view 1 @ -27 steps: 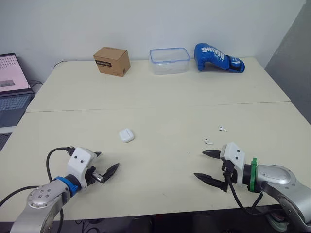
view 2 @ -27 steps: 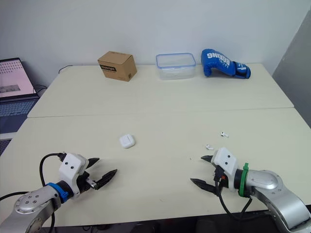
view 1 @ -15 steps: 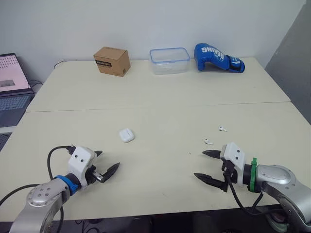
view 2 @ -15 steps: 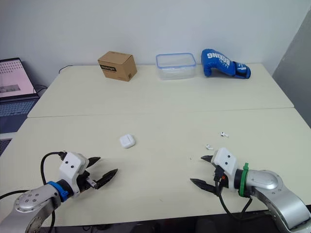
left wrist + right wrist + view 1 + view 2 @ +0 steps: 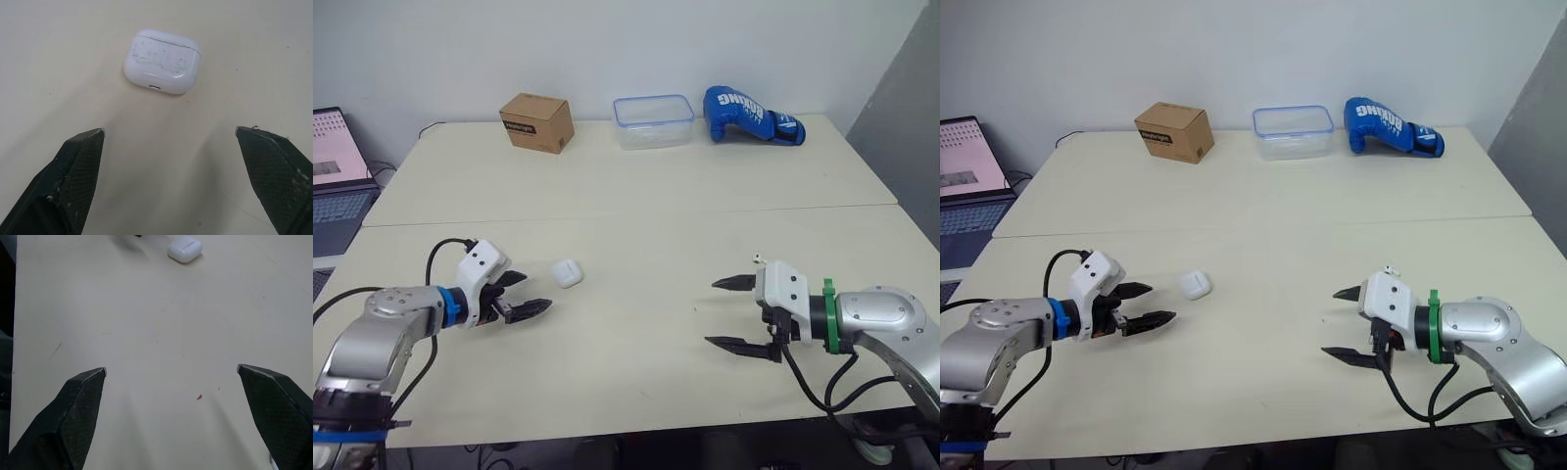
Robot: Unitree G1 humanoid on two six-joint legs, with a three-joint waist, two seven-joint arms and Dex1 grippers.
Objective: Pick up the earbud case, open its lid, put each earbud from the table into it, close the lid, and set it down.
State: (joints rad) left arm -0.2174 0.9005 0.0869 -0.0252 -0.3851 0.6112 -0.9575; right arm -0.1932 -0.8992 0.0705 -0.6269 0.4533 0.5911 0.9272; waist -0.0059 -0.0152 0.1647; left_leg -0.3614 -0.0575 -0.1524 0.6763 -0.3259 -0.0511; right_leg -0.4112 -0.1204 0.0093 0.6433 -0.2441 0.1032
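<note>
The white earbud case [image 5: 567, 272] lies shut on the table, left of centre. My left gripper [image 5: 530, 292] is open and just to the left of the case, pointing at it without touching. The left wrist view has the case [image 5: 162, 61] a short way ahead of the open fingers [image 5: 73, 171]. My right gripper [image 5: 712, 312] is open over bare table at the right, with nothing between its fingers. One small white earbud [image 5: 757, 259] lies just behind the right gripper's white body. The right wrist view catches the case [image 5: 185, 248] far ahead.
Along the far edge stand a cardboard box [image 5: 537, 122], a clear plastic container [image 5: 654, 121] and a blue boxing glove [image 5: 751, 116]. A laptop [image 5: 333, 176] sits beyond the table's left side. A seam [image 5: 626, 215] runs across the tabletop.
My left gripper has moved forward and to the right, close up to the case. The right gripper has risen a little, and the nearer earbud is now behind it.
</note>
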